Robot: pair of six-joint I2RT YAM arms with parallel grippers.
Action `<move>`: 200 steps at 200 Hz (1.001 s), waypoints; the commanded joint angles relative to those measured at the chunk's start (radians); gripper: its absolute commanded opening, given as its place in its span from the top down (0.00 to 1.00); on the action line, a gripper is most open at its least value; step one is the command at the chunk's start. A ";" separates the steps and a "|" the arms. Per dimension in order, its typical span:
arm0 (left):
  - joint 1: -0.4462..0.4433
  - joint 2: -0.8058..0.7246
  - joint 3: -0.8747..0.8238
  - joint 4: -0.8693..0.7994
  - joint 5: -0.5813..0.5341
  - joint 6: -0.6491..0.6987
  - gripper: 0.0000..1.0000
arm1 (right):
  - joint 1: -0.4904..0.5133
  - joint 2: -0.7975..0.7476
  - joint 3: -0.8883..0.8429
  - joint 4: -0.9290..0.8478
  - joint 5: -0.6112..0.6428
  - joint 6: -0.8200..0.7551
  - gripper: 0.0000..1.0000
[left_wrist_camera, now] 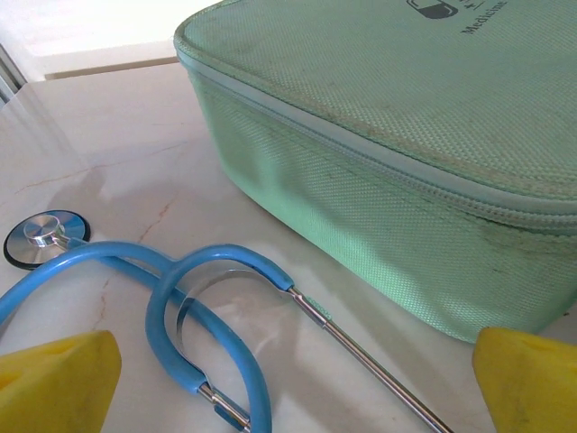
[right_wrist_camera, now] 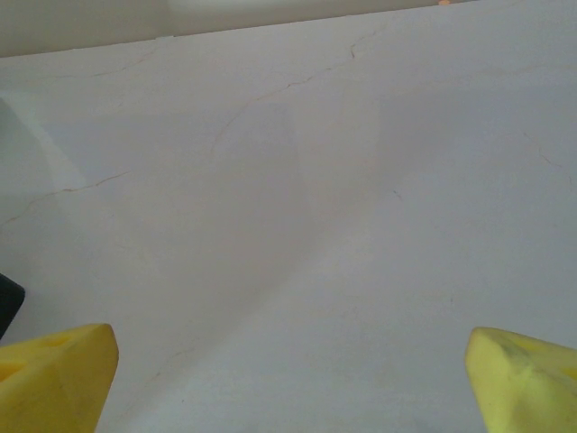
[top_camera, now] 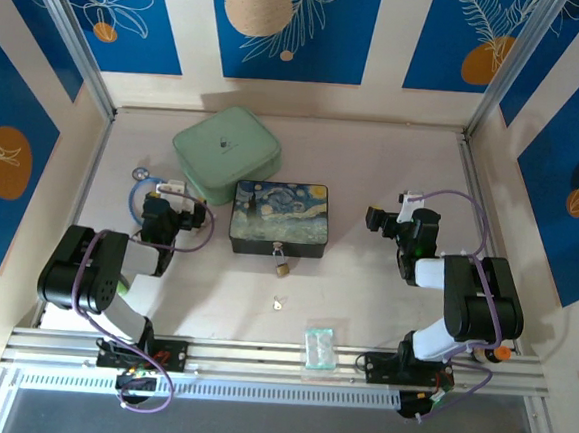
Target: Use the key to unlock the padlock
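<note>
A pale, marble-veined table (top_camera: 394, 165) sits between cream walls (top_camera: 294, 26) hung with blue flower-print panels.

Top view: a painted box (top_camera: 279, 219) stands mid-table, with a green case (top_camera: 227, 143) just behind it to the left. The padlock (top_camera: 281, 267) hangs at the middle of the box's front edge, its brass body resting on the table. The key (top_camera: 279, 303) lies flat on the bare surface a little nearer the arms, apart from the padlock and roughly in line with it. A clear packet (top_camera: 318, 345) lies close to the metal rail (top_camera: 258, 357) at the near edge. A blue stethoscope (top_camera: 144, 177) lies left of the case. The left gripper (top_camera: 160, 206) is low beside the stethoscope, left of the box. The right gripper (top_camera: 381, 221) is on the other side, to the right of the box and well apart from it. Neither is near the padlock or key.

Left wrist view: the two yellow fingertips (left_wrist_camera: 54, 379) sit at the lower corners, spread wide with nothing held. Between them the stethoscope's blue tubing loops over the table, its round chest piece (left_wrist_camera: 45, 236) to the left. The case's woven side and zip rise just behind.

Right wrist view: the yellow fingertips (right_wrist_camera: 54, 374) are likewise far apart and grip nothing. Bare table lies ahead. A dark shape (right_wrist_camera: 7, 302) shows at the left edge; I cannot tell what it is.
</note>
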 commanded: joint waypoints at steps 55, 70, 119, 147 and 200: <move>0.013 -0.003 0.021 -0.008 0.015 0.013 0.01 | -0.004 -0.004 0.024 0.007 -0.019 -0.019 0.01; 0.022 -0.003 0.022 -0.012 0.022 0.004 0.01 | -0.004 -0.003 0.027 0.006 -0.021 -0.018 0.01; 0.023 -0.005 0.020 -0.009 0.019 0.005 0.01 | -0.005 -0.004 0.025 0.006 -0.023 -0.018 0.01; 0.022 -0.012 0.016 -0.005 -0.036 -0.015 0.01 | -0.005 -0.008 0.027 0.002 -0.025 -0.018 0.01; 0.020 -0.233 0.057 -0.258 -0.174 -0.052 0.01 | -0.001 -0.113 0.084 -0.178 -0.023 -0.022 0.01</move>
